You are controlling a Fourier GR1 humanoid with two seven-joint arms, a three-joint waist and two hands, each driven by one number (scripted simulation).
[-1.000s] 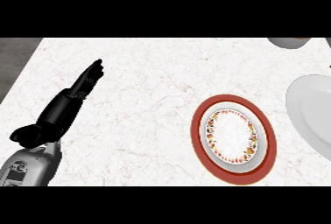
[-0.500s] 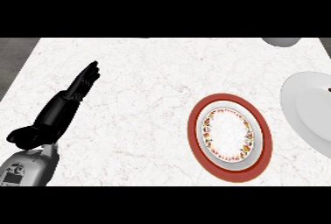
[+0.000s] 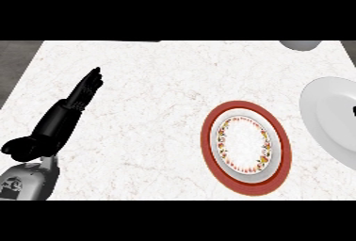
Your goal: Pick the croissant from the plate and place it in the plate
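My left hand is on the left side of the counter. Its fingers are straight and close together, pointing up and away from me. It holds nothing. It is just resting there, well apart from both plates. I cannot see my right hand at all. There is only a tiny dark speck at the right edge, over the white plate, and I cannot tell what it is.

My job now is to get the croissant. But I cannot see a croissant anywhere. So I think the first thing to do well is to find it before I grab. It may be on the part of the white plate that runs off the right edge. That plate is big, plain and pale, and only its left part shows.

When I do find the croissant, I think I should come down from above and close my fingers around its middle, because a croissant is soft and flaky and can break.

The other plate sits in the middle right, near the white one but not touching it. It has a red rim, then a white ring, then a band of little flowers or fruit. Nothing lies on it, so I think the croissant goes there.

At the top right there is a bit of a grey round thing. I cannot tell what it is.
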